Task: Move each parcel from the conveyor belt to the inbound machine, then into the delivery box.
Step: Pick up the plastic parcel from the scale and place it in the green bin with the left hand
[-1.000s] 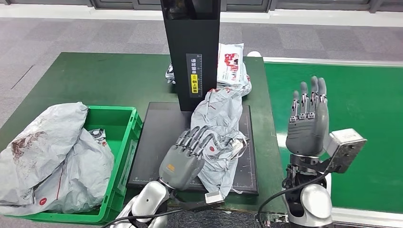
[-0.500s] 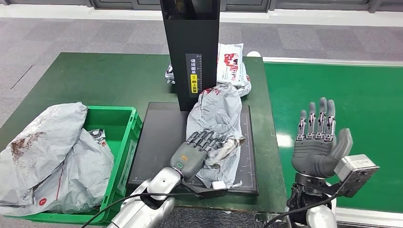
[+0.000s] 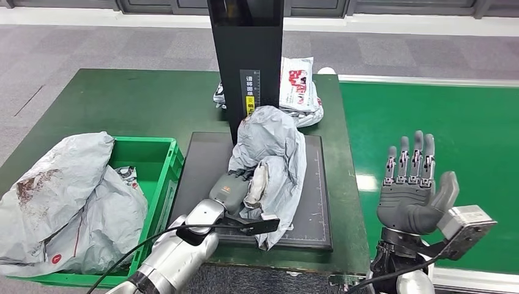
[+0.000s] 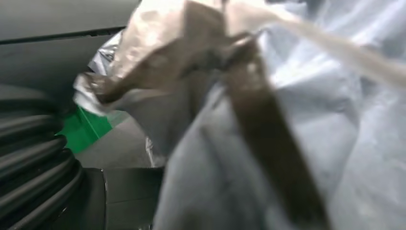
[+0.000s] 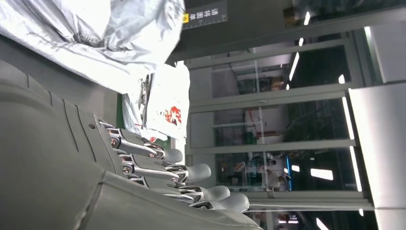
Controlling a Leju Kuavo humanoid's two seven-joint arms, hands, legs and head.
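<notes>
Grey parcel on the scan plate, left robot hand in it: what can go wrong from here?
1. The left robot hand seems to grip only a fold of the limp grey parcel; it may slip on lifting.
2. The parcel's loose tail hangs over the scan plate edge and could drag.
3. The green crate already holds bulky bags, so this one may spill over the rim.

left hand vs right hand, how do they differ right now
The left hand reaches over the black scanner platform and grips the grey parcel, its fingers buried in the folds. The right hand holds nothing, fingers straight and apart, raised upright over the green conveyor belt. Both are grey.
</notes>
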